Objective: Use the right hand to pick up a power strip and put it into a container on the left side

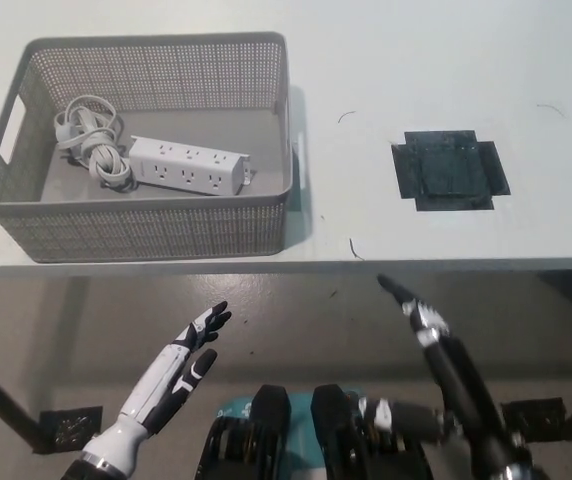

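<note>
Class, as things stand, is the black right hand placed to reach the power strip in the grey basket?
Probably not yet: the right hand is in front of the table edge, and the basket wall surrounds the power strip.

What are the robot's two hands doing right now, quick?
Left hand: open, holding nothing, in front of the table edge.
Right hand: open, holding nothing, also in front of the table edge.

My left hand (171, 375): white shell with black fingertips and black patches between the panels; my right hand (436, 345): slim, black throughout, with small silver-white bands near its fingertips.
</note>
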Controlling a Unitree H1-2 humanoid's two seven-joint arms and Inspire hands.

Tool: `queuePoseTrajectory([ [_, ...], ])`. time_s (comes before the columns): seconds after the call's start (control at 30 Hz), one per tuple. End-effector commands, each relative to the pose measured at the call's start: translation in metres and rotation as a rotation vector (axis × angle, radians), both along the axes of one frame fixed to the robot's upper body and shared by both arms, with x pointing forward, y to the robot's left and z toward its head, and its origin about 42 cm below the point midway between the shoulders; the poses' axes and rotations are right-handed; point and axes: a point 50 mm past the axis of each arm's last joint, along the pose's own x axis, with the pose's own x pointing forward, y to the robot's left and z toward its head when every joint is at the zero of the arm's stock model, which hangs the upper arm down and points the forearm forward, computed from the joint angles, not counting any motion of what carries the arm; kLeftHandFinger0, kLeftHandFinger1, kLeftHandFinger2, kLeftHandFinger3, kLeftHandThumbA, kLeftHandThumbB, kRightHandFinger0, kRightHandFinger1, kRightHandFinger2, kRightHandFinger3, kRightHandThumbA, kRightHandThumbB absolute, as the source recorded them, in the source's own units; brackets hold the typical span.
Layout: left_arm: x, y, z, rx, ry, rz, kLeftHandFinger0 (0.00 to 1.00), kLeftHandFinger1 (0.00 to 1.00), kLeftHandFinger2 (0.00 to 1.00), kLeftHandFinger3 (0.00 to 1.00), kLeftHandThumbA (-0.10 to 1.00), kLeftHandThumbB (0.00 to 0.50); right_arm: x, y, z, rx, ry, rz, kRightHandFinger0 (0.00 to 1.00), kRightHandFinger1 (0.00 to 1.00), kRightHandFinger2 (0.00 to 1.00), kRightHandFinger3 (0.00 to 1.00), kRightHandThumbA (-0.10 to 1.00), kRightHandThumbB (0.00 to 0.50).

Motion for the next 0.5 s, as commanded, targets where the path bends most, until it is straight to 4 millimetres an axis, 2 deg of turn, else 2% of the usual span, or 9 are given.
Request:
queuePoseTrajectory([
  [0.0, 0.005, 0.001, 0.018, -0.026, -0.08, -0.028, 1.0, 1.0, 1.0, 1.0, 1.0, 0.276, -0.016, -0.005, 0.024, 0.317, -0.297, -0.133, 1.0, 1.0, 1.0, 1.0, 1.0, 0.212],
  [0.03, 0.005, 0.0, 0.018, -0.029, -0.079, -0.031, 1.0, 1.0, 1.0, 1.0, 1.0, 0.277, -0.007, -0.01, 0.009, 0.303, -0.25, -0.161, 1.0, 1.0, 1.0, 1.0, 1.0, 0.193],
  [0.07, 0.004, 0.0, 0.018, -0.03, -0.079, -0.032, 1.0, 1.0, 1.0, 1.0, 1.0, 0.279, -0.004, -0.012, 0.005, 0.296, -0.24, -0.169, 1.0, 1.0, 1.0, 1.0, 1.0, 0.189],
  [0.1, 0.003, 0.0, 0.017, -0.028, -0.081, -0.027, 1.0, 1.0, 1.0, 1.0, 1.0, 0.279, 0.003, -0.015, -0.006, 0.271, -0.192, -0.177, 1.0, 1.0, 1.0, 1.0, 1.0, 0.21],
  [0.17, 0.002, 0.001, 0.017, -0.032, -0.083, -0.017, 1.0, 1.0, 1.0, 1.0, 1.0, 0.284, 0.012, -0.017, -0.019, 0.263, -0.12, -0.17, 1.0, 1.0, 1.0, 1.0, 1.0, 0.214],
  [0.2, 0.002, 0.002, 0.018, -0.033, -0.087, -0.014, 1.0, 1.0, 1.0, 1.0, 1.0, 0.282, 0.018, -0.015, -0.023, 0.272, -0.09, -0.158, 1.0, 1.0, 1.0, 1.0, 0.99, 0.184],
  [0.27, 0.002, 0.003, 0.019, -0.031, -0.091, -0.009, 1.0, 1.0, 1.0, 1.0, 1.0, 0.284, 0.027, -0.013, -0.027, 0.26, -0.068, -0.149, 1.0, 1.0, 1.0, 1.0, 0.94, 0.155],
  [0.47, 0.005, 0.004, 0.021, -0.036, -0.086, -0.006, 1.0, 1.0, 1.0, 1.0, 1.0, 0.295, 0.037, -0.013, -0.034, 0.231, -0.046, -0.142, 1.0, 1.0, 1.0, 1.0, 0.96, 0.156],
])
